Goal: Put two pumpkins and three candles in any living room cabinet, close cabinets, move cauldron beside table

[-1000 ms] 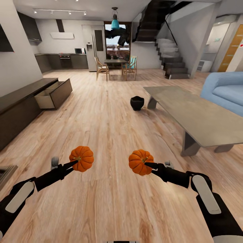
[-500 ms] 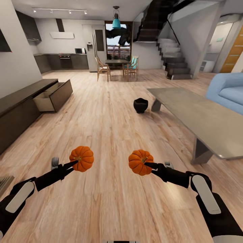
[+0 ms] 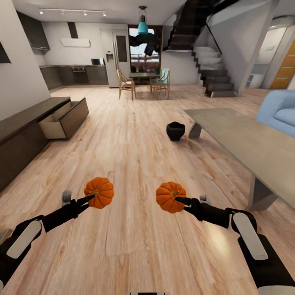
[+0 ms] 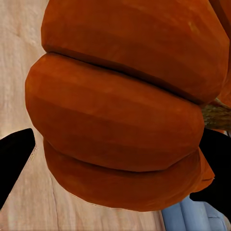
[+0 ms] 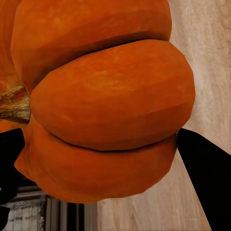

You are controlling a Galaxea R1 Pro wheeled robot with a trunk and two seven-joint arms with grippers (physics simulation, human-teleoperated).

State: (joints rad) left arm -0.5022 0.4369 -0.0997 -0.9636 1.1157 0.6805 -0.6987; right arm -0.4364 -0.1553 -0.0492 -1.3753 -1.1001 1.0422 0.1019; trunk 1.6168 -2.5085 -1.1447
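The left gripper [image 3: 91,198] is clamped on one pumpkin [image 3: 99,192]; the right gripper [image 3: 178,200] is clamped on the second pumpkin [image 3: 170,196]. Both are carried above the wooden floor [image 3: 135,164]. In the left wrist view, dark fingers [image 4: 14,161] flank its pumpkin [image 4: 120,110]; in the right wrist view, fingers [image 5: 204,178] flank the other pumpkin [image 5: 103,101].

The long dark-brown cabinet [image 3: 24,131] lies at about 10 o'clock, with one drawer [image 3: 63,119] pulled open and its tan interior visible. The cauldron [image 3: 175,131] stands on the floor at about 1 o'clock, near the corner of the grey coffee table [image 3: 250,143], which extends toward 2 o'clock.

Step in hand, as judged: transport of both pumpkins to the cabinet. The next move calls for steering the base toward 10 o'clock until the open drawer is within reach, then lowering each pumpkin into it before releasing. The candles remain to be stowed
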